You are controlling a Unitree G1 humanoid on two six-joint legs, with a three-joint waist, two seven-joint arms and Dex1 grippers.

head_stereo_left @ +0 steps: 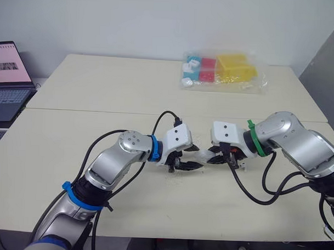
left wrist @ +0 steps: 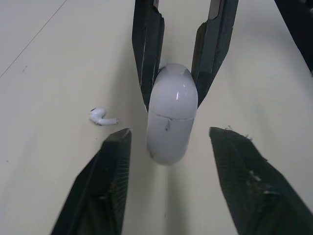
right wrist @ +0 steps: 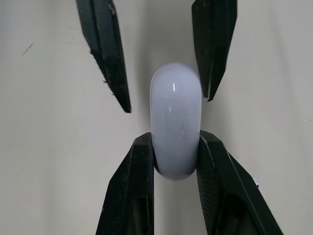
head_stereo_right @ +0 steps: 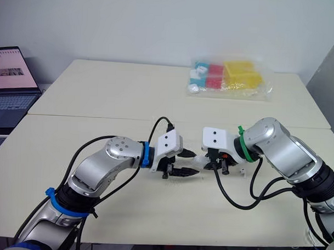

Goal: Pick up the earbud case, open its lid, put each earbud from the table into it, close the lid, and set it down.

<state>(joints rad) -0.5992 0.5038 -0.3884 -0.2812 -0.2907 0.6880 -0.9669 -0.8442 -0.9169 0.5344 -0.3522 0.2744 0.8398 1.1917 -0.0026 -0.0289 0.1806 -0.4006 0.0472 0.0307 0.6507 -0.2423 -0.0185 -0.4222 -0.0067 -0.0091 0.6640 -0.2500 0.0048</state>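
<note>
The white earbud case (right wrist: 176,122) hangs just above the table between both arms, lid down along its seam. My right gripper (right wrist: 176,138) is shut on one end of it. My left gripper (left wrist: 171,131) faces it from the other side, open, its fingers (left wrist: 105,186) straddling the free end without touching. In the head views the case (head_stereo_left: 203,155) sits between the left gripper (head_stereo_left: 189,162) and the right gripper (head_stereo_left: 215,157). One white earbud (left wrist: 102,116) lies on the table beside the case.
A clear bag of coloured blocks (head_stereo_left: 221,71) lies at the far side of the table. An open laptop (head_stereo_left: 7,78) stands off the table's left end. A seam (head_stereo_left: 74,110) crosses the tabletop behind the arms.
</note>
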